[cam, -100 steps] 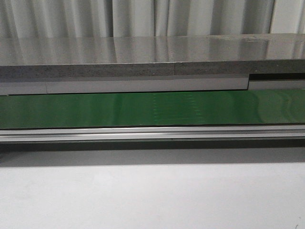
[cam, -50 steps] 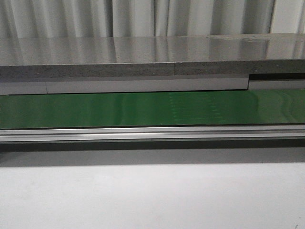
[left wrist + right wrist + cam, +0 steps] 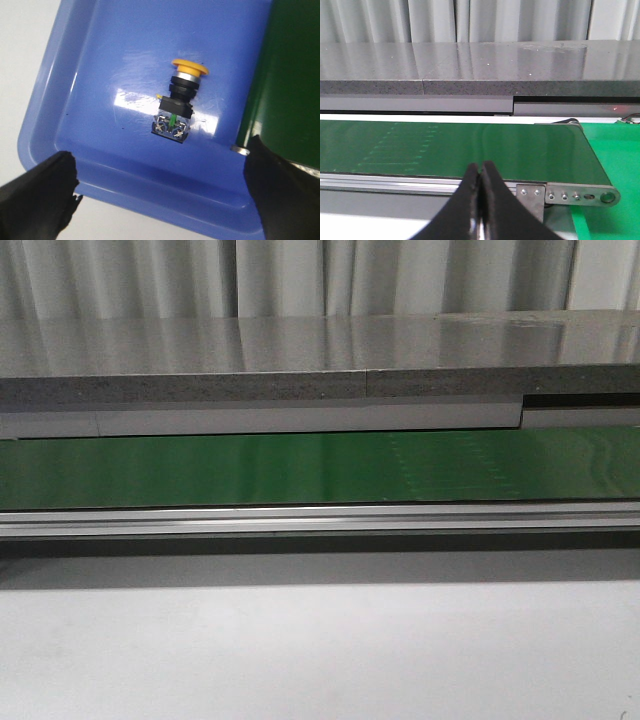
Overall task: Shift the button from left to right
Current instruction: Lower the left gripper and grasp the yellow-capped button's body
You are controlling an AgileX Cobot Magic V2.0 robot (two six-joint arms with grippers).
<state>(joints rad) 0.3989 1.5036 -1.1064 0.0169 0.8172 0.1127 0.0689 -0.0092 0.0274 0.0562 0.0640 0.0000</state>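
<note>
Holding our left gripper (image 3: 160,195) wide open and empty, we see the button (image 3: 178,102) between its fingers; our right gripper (image 3: 481,200) is closed, empty.

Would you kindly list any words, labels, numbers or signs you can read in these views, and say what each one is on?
No readable text in any view.
The button in the blue tray: only a small green mark and screw heads on its terminal end; no lettering can be made out.
The green conveyor belt: a faint dotted pattern, no characters.
</note>
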